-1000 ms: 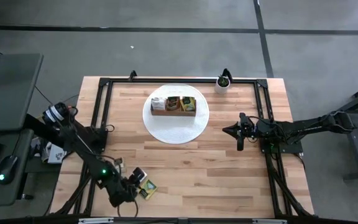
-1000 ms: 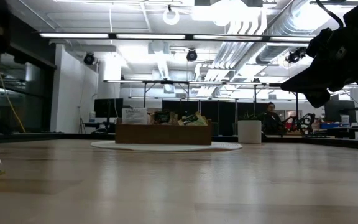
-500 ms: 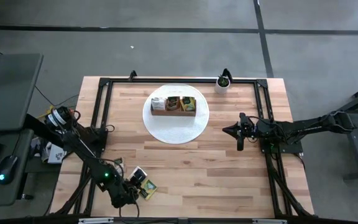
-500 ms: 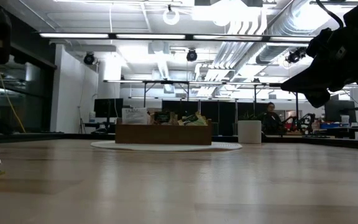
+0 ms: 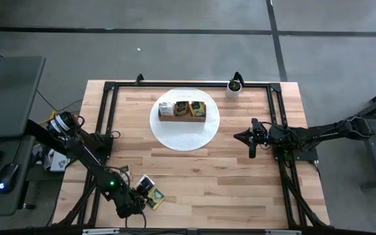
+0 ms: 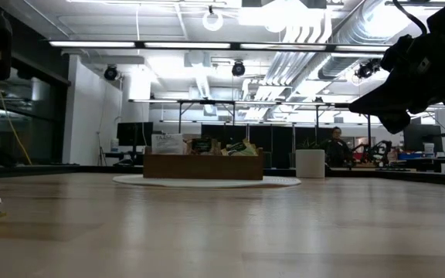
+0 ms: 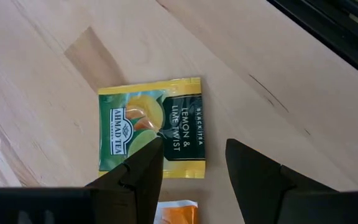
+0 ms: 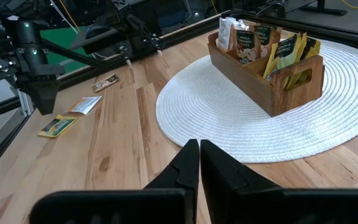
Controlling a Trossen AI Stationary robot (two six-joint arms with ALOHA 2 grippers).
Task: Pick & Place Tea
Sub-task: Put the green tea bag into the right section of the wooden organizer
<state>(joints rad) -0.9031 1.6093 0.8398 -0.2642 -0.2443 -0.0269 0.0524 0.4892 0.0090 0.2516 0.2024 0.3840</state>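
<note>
Tea sachet (image 7: 151,127) — under open left gripper (image 7: 193,163)

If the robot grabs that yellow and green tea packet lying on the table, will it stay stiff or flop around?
The tea packet lies completely flat on the table, so it is probably thin and very light, and might bend a little when lifted by one edge. Lying so flat, it may be tricky to get fingers under, and could slide instead. The left gripper hovers open right above it.
</note>
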